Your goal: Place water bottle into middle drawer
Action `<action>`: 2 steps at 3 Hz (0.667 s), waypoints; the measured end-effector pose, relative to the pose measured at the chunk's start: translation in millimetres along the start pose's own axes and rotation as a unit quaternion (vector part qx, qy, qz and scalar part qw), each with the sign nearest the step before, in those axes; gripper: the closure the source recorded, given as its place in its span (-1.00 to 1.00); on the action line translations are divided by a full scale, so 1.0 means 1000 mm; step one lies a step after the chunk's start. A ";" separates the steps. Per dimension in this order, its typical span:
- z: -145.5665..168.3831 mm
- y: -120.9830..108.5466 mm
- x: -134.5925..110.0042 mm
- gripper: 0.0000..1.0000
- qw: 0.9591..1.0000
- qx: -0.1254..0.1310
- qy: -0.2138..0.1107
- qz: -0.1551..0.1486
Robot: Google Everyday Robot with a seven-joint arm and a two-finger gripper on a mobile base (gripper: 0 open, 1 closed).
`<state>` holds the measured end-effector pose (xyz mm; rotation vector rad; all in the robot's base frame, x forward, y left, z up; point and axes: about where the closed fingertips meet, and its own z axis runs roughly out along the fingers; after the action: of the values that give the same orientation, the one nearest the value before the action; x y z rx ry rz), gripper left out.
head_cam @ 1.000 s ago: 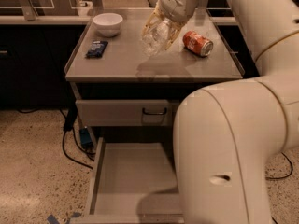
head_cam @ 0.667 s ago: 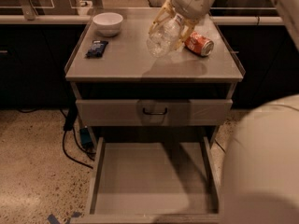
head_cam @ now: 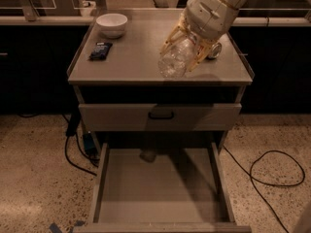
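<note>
In the single camera view, the water bottle (head_cam: 173, 62) is being gripped by the tool (head_cam: 184, 52), whose pale fingers (head_cam: 198, 58) are being closed around the clear body from both sides. The bottle is being held tilted in the air above the front right part of the worktop (head_cam: 131, 67), clear of its surface, with one end pointing down and to the left. A red can (head_cam: 214, 50) is being largely hidden behind the tool, while a white bowl (head_cam: 112, 24) and a dark packet (head_cam: 100, 50) are being left well apart on the left side. Below, a closed drawer front (head_cam: 116, 118) with a black handle (head_cam: 161, 115) is being passed over, and under it the middle drawer (head_cam: 155, 198) is being presented pulled out, its flat grey floor bare apart from a small dim patch at the back that cannot be identified. A cable (head_cam: 274, 171) is lying on the floor to the right. The step in hand is judged to be the carry from above the worktop out and down into the drawer. For this to be done well, the bottle is best being brought forward past the worktop's front edge before being lowered, kept clear of the handle, centred between the low side walls, and released only when close to the floor, since a crinkly bottle is likely to roll.
</note>
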<state>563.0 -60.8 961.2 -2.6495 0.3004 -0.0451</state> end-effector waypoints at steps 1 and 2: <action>0.000 0.000 0.000 1.00 1.000 0.000 0.000 0.000; 0.014 0.000 0.002 1.00 1.000 -0.010 0.006 -0.015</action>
<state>566.5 -55.2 948.3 -2.6744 0.2674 -0.0666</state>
